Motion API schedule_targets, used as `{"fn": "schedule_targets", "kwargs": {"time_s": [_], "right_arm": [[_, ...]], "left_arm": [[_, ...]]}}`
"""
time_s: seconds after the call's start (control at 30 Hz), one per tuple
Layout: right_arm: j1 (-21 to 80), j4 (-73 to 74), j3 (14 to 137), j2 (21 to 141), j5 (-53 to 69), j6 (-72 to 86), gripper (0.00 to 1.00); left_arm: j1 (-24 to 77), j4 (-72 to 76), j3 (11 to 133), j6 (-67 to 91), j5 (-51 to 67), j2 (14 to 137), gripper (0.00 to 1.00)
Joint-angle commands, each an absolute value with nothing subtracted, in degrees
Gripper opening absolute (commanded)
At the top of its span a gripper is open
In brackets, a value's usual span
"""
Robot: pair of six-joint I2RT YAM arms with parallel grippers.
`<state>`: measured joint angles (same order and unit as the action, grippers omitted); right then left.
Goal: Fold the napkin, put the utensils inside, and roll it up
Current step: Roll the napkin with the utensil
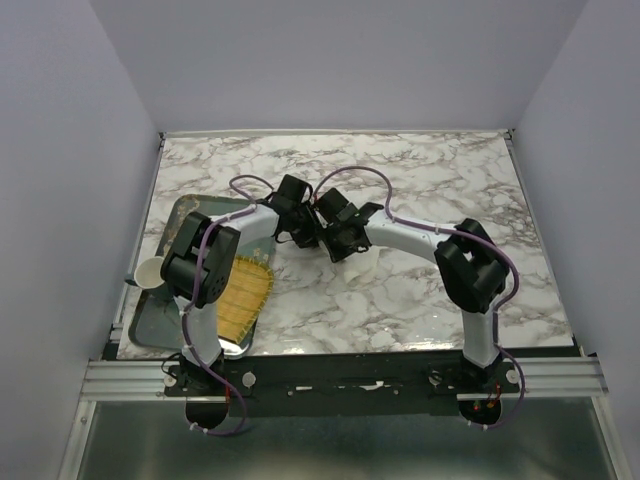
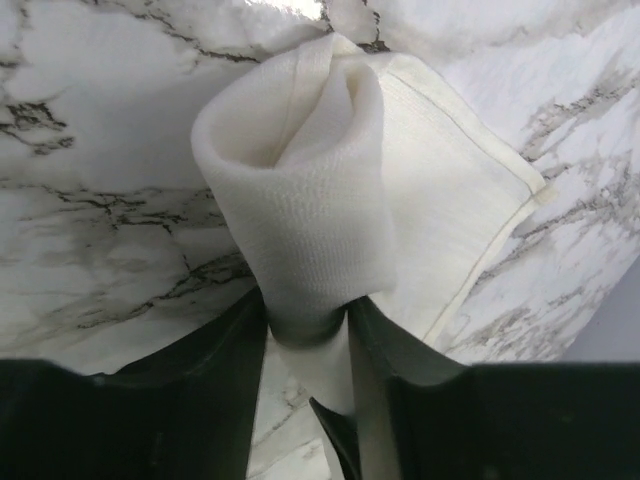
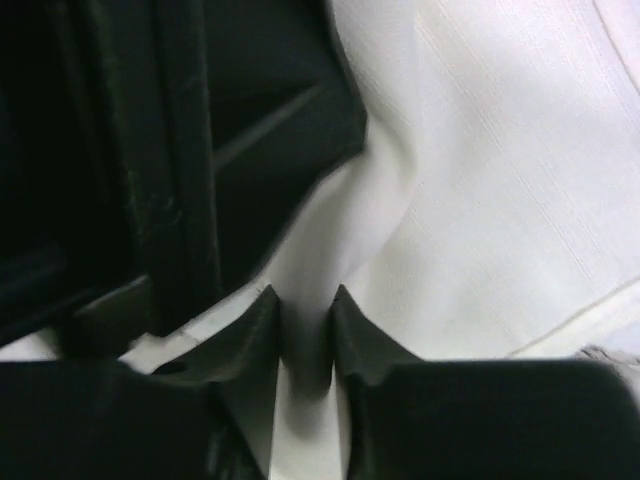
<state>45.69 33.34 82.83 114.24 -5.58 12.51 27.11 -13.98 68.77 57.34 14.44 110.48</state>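
The cream-white napkin [image 2: 340,190] is rolled into a loose tube on the marble. In the left wrist view my left gripper [image 2: 308,312] is opening around the near end of that roll, one finger on each side. My right gripper [image 3: 305,315] is shut on a raised fold of the napkin [image 3: 480,200]. The black body of the left gripper [image 3: 200,150] sits close by at the upper left of that view. From above, the left gripper [image 1: 300,222] and right gripper [image 1: 335,232] meet at the table's middle and hide the napkin. The utensils are hidden.
A metal tray [image 1: 160,320] lies at the table's left edge with a yellow woven mat [image 1: 245,290] on it. A pale cup [image 1: 150,270] lies on the tray beside the left arm. Marble tabletop [image 1: 430,180] extends to the right and back, with walls around.
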Motion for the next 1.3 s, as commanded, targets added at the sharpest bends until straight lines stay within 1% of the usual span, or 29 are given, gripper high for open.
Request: {"fn": "schedule_targets", "kwargs": {"time_s": [0.0, 0.03, 0.07, 0.13, 0.17, 0.2, 0.27, 0.3, 0.37, 0.4, 0.5, 0.6, 0.83, 0.9, 0.97, 1.07, 1.1, 1.13, 1.17, 1.2, 1.23, 1.27], "right_arm": [[41.23, 25.78, 76.12, 114.44, 4.89, 13.80, 0.26], [40.61, 24.71, 74.90, 113.56, 6.23, 13.62, 0.23], [38.87, 23.74, 73.14, 113.12, 8.33, 13.19, 0.23], [36.66, 20.31, 71.37, 113.11, 17.02, 12.22, 0.23], [33.61, 19.69, 70.85, 113.72, 21.23, 11.87, 0.23], [32.10, 18.56, 70.67, 114.43, 29.71, 11.60, 0.22], [28.50, 17.32, 70.23, 116.79, 36.70, 11.08, 0.21], [27.52, 17.14, 70.40, 117.76, 42.13, 10.38, 0.21], [25.24, 16.35, 70.31, 119.96, 46.99, 10.11, 0.21], [24.62, 15.30, 70.14, 120.58, 51.72, 10.28, 0.21], [23.03, 14.68, 70.75, 123.30, 59.47, 9.94, 0.21], [22.68, 14.77, 71.89, 125.32, 62.74, 9.32, 0.22], [22.76, 16.69, 74.00, 127.35, 63.81, 8.18, 0.27], [22.68, 17.75, 74.53, 127.09, 63.11, 7.65, 0.28], [22.76, 19.24, 75.06, 126.65, 61.01, 6.86, 0.30], [22.68, 25.47, 77.08, 124.56, 53.55, 4.57, 0.32], [22.85, 28.19, 77.34, 123.41, 48.65, 4.31, 0.35], [22.85, 29.43, 77.43, 122.27, 46.52, 3.87, 0.40], [23.03, 30.31, 77.43, 120.60, 44.32, 4.13, 0.43], [23.20, 31.80, 77.26, 117.63, 39.60, 4.48, 0.46], [23.46, 32.43, 77.17, 115.94, 37.55, 5.18, 0.52], [23.99, 33.13, 77.17, 114.62, 35.79, 5.36, 0.54]], "left_arm": [[27.07, -15.82, 65.75, 54.76, 12.57, 105.83, 0.52], [26.81, -15.56, 65.22, 54.41, 11.87, 104.25, 0.54], [26.63, -15.47, 64.78, 53.71, 11.34, 103.37, 0.58], [26.11, -15.38, 63.46, 52.74, 10.38, 100.91, 0.61], [26.10, -15.47, 63.28, 51.34, 9.59, 100.20, 0.64], [26.19, -15.99, 63.37, 50.72, 9.49, 99.67, 0.65], [26.19, -16.78, 63.37, 50.10, 9.75, 98.88, 0.66], [26.19, -16.70, 62.59, 50.53, 10.02, 98.70, 0.66], [26.45, -15.65, 61.79, 51.15, 10.46, 98.61, 0.67], [26.54, -14.95, 61.61, 51.50, 11.16, 98.96, 0.67], [27.07, -14.06, 63.80, 52.29, 13.00, 102.03, 0.67], [28.03, -13.45, 66.26, 52.47, 13.01, 104.41, 0.67], [28.74, -13.54, 68.64, 53.87, 12.22, 108.80, 0.67], [28.74, -14.50, 69.34, 54.66, 11.61, 109.86, 0.65], [28.57, -14.94, 69.43, 55.63, 11.16, 111.00, 0.61], [28.56, -14.68, 69.17, 56.60, 10.72, 111.45, 0.57], [28.56, -14.59, 68.73, 56.60, 10.81, 111.45, 0.57], [28.56, -14.59, 68.64, 56.51, 10.81, 111.18, 0.57], [28.56, -14.50, 68.38, 56.60, 10.72, 111.09, 0.57], [28.56, -14.50, 68.20, 56.60, 10.72, 111.01, 0.57], [28.56, -14.33, 68.03, 56.60, 10.81, 111.01, 0.57], [28.65, -14.33, 68.03, 56.69, 10.98, 111.01, 0.56]]}}
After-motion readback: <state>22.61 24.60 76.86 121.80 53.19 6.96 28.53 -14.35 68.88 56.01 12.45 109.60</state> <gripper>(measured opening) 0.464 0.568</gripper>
